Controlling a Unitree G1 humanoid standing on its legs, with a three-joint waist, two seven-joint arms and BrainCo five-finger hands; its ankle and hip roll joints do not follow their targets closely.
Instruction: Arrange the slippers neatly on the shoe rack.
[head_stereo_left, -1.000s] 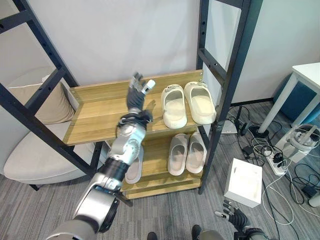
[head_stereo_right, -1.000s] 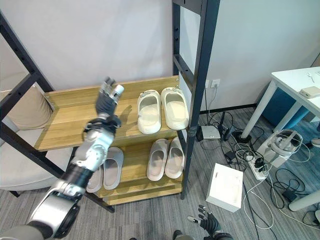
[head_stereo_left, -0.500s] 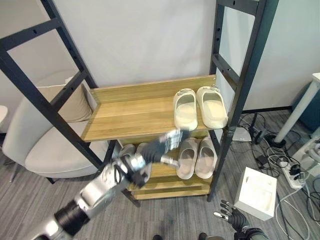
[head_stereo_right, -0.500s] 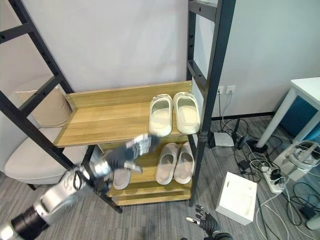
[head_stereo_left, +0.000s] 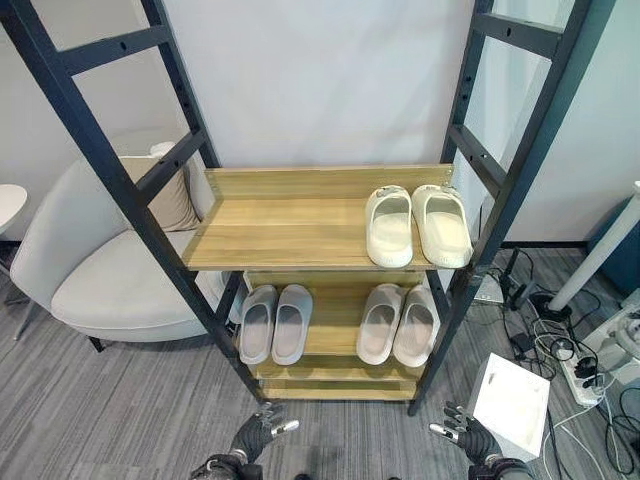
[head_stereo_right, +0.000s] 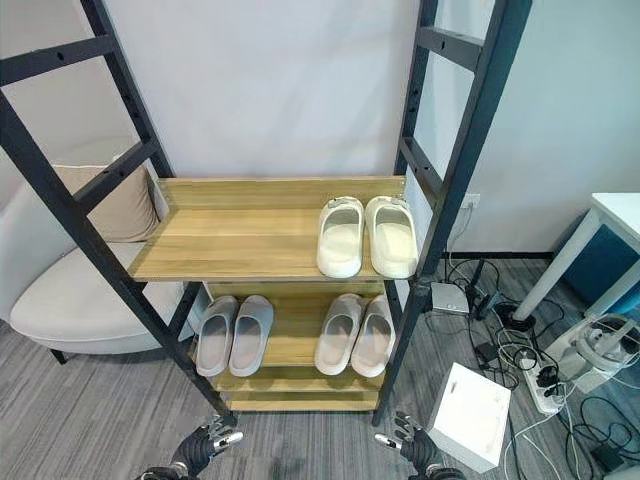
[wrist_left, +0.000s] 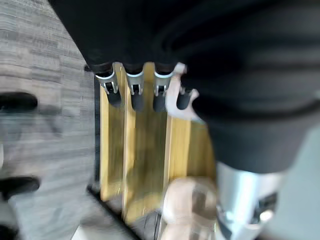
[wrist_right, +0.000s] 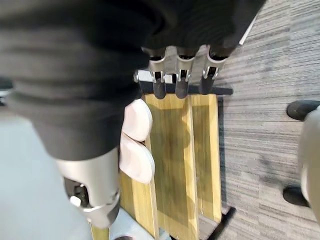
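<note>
I see the shoe rack (head_stereo_left: 330, 235) standing against the white wall, its black frame carrying wooden shelves. To its left sits a pale armchair (head_stereo_left: 95, 270) with a tan cushion. On the floor to the right lies a white box (head_stereo_left: 512, 405), near a tangle of cables and a power strip (head_stereo_left: 580, 365).

On the upper shelf a cream pair of slippers (head_stereo_left: 415, 225) rests side by side at the right end, toes toward the wall. The lower shelf holds a grey pair (head_stereo_left: 273, 322) on the left and a beige pair (head_stereo_left: 398, 325) on the right (both pairs lined up the same way).

My left hand (head_stereo_left: 255, 434) hangs low over the grey floor in front of the rack, fingers relaxed and holding nothing. My right hand (head_stereo_left: 462, 435) hangs likewise on the right, fingers spread and empty.
</note>
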